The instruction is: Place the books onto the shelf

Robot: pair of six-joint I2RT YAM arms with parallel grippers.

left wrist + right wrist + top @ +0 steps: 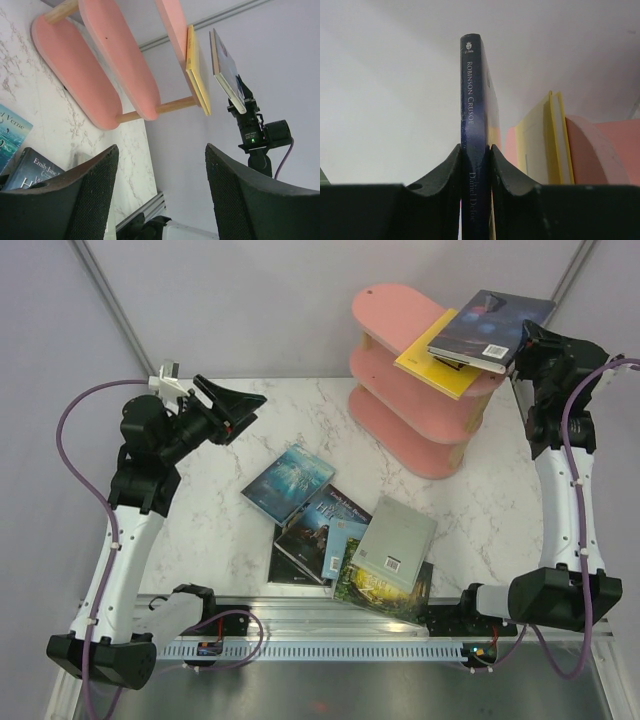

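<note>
Pinching dark book (pixel 490 322), right gripper (pixel 523 341) over shelf (pixel 398 310)

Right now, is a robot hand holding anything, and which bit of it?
Yes. The right gripper pinches the dark blue book by its spine edge. The left gripper is open and empty.

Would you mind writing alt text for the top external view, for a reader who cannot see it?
The right gripper holds a dark blue book over a yellow book that lies on the top board of the pink shelf. The open left gripper hovers above the marble table, where several more books lie in a loose pile.
</note>
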